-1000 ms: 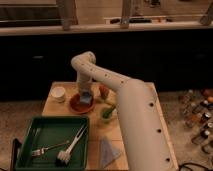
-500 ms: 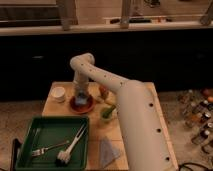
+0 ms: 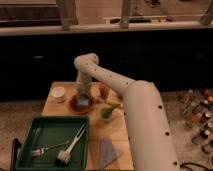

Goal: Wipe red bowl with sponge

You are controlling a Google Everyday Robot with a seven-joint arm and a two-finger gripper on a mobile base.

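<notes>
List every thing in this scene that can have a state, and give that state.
Red bowl: upright on the table, sponge inside.
Sponge: in the bowl, directly under the gripper.
Gripper: lowered over the bowl, at the sponge.
White cup: upright, left of the bowl, apart from it.
Tray: flat, holding a fork and a brush.
Cloth: lying flat, right of the tray.

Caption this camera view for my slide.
The tool hangs over the red bowl, sponge beneath it, green tray nearby.
</notes>
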